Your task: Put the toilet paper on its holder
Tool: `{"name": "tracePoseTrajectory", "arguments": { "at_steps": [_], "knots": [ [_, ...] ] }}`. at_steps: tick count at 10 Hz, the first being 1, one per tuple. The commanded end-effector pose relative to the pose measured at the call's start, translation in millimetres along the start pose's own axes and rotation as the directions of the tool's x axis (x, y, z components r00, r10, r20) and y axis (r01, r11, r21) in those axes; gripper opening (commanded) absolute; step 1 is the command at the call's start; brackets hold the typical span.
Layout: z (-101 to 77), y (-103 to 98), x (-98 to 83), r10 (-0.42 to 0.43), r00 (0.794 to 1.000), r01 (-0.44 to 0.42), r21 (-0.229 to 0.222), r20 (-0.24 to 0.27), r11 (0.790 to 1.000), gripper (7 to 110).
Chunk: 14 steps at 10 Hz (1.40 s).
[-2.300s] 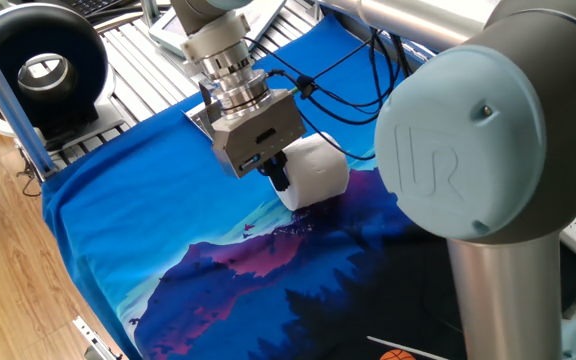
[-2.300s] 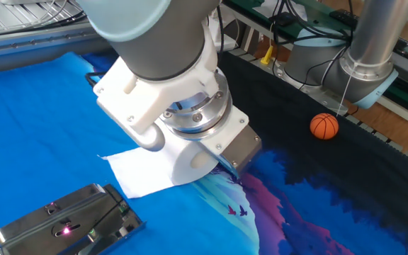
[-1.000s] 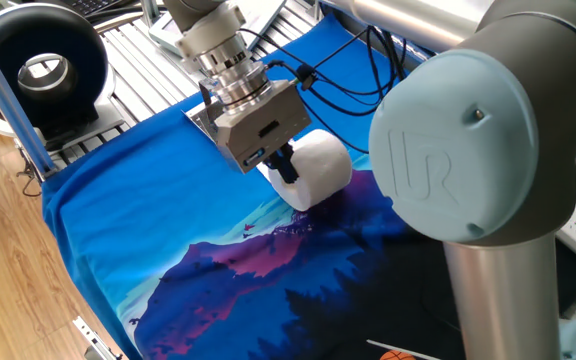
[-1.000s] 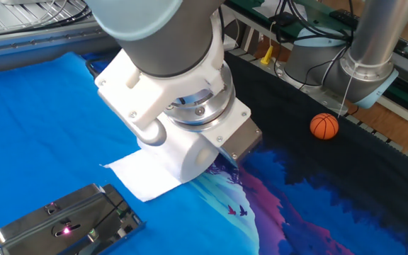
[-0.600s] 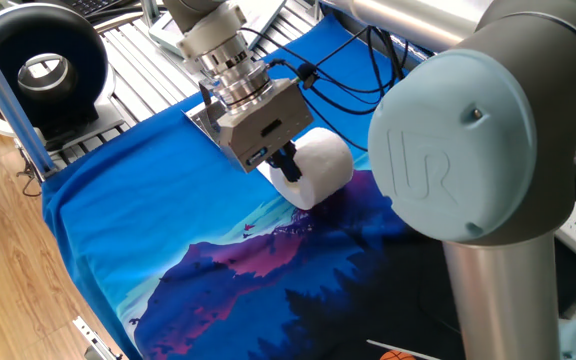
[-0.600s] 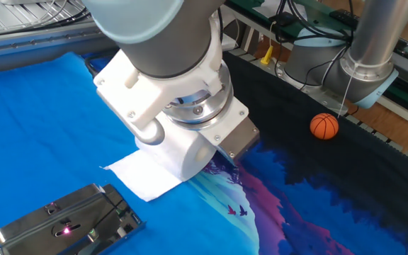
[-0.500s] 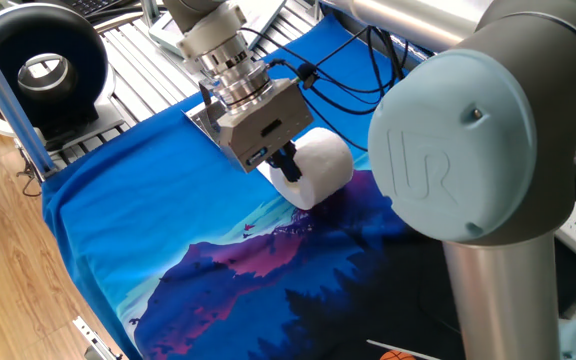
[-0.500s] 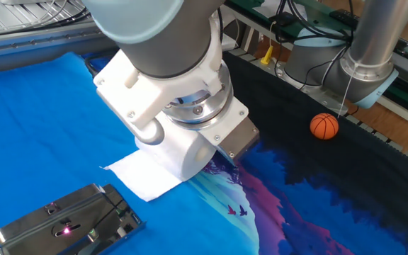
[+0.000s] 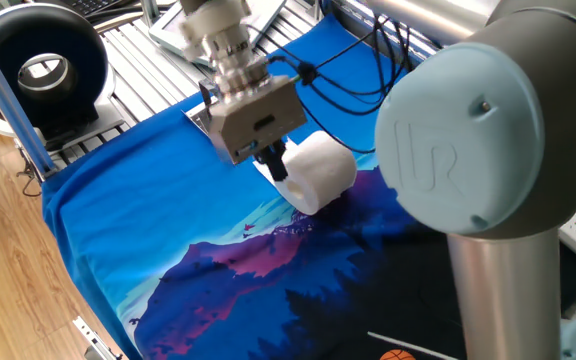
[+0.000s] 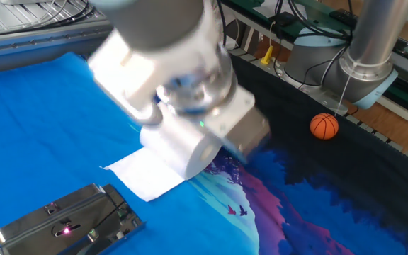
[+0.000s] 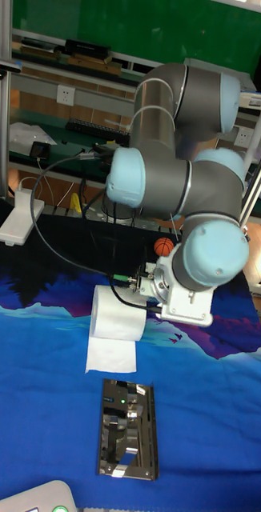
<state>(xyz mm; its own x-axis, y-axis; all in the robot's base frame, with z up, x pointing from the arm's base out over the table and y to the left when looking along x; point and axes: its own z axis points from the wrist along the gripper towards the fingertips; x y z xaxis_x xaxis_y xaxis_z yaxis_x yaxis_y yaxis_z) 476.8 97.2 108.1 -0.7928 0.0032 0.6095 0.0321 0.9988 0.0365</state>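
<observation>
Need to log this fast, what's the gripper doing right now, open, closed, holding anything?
Gripper: holding nothing, moving away from the toilet paper.

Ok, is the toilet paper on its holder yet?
No, the toilet paper sits on the cloth with its loose sheet trailing, apart from the holder lying nearer the camera.

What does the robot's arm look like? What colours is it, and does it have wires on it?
The arm is made of fat silver-grey tubes joined by round light-blue caps; one cap carries a raised "UR" logo. The gripper has a boxy grey metal body with black fingers. Black cables loop to its wrist.
</observation>
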Motion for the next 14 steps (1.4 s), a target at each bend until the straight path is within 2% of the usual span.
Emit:
{"name": "tracePoseTrajectory", "arguments": {
  "at_steps": [1, 2, 3, 4, 5, 7, 8, 9, 10, 11, 12, 13, 14],
  "knots": [
    [-40.7, -12, 10.7, -0.052, 0.992, 0.063, -0.092, 0.114, 0.994, 7],
    [-48.0, -36, -4.0, -0.053, 0.980, 0.062, -0.040, 0.194, 0.997, 7],
    [-54.5, -62, -25.3, -0.071, 0.958, 0.067, 0.025, 0.276, 0.997, 7],
    [-59.0, -72, -47.3, -0.098, 0.933, 0.089, 0.042, 0.346, 0.995, 7],
    [-63.6, -74, -69.3, -0.121, 0.906, 0.115, 0.040, 0.406, 0.993, 7],
    [-73.2, -74, -83.9, -0.107, 0.874, 0.095, 0.049, 0.474, 0.994, 7],
    [-76.7, -81, -94.3, -0.117, 0.853, 0.098, 0.065, 0.509, 0.993, 7],
    [-72.6, -86, -104.4, -0.127, 0.849, 0.112, 0.061, 0.513, 0.992, 7],
    [-64.9, -93, -105.1, -0.120, 0.869, 0.097, 0.072, 0.480, 0.993, 7],
    [-55.0, -93, -95.0, -0.093, 0.901, 0.076, 0.058, 0.423, 0.995, 7],
    [-51.9, -96, -84.6, -0.076, 0.917, 0.055, 0.064, 0.391, 0.996, 7],
    [-50.4, -99, -72.6, -0.099, 0.926, 0.077, 0.075, 0.364, 0.994, 7],
    [-47.4, -93, -66.6, -0.116, 0.930, 0.104, 0.051, 0.348, 0.993, 7]
  ]
}}
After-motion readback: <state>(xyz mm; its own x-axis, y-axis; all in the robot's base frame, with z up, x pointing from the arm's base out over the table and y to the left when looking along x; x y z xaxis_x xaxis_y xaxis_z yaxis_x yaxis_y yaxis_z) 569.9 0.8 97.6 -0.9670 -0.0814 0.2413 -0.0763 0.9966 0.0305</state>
